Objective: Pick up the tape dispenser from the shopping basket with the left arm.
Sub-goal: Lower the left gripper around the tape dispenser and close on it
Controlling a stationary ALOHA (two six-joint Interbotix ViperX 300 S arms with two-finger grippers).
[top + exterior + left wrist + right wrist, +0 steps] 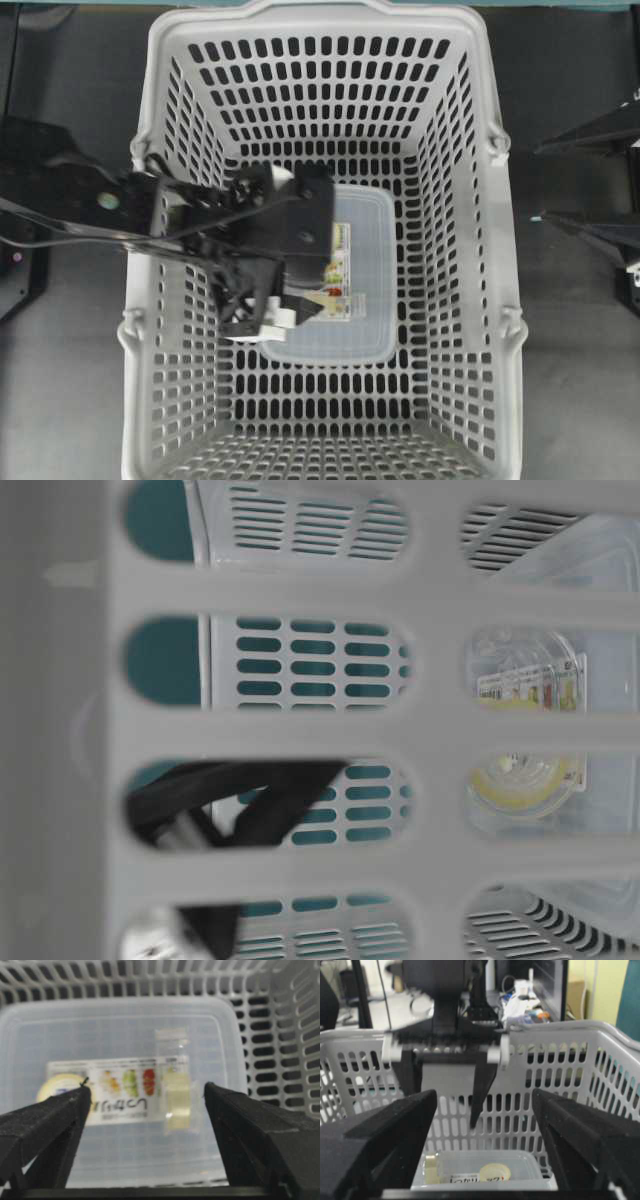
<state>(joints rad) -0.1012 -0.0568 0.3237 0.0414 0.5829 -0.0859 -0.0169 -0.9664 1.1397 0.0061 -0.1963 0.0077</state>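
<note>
Inside the shopping basket (470,250), a translucent food box (370,270) lies on the slotted floor, and the small clear tape dispenser (176,1097) with its cream-yellow roll rests on the box's lid, just at the 6 o'clock end of the printed label (117,1091). The left gripper (147,1110) hangs above the lid with its fingers spread wide either side of the dispenser, holding nothing. The right gripper (485,1125), outside the basket at 3 o'clock, also has its fingers spread, holding nothing.
</note>
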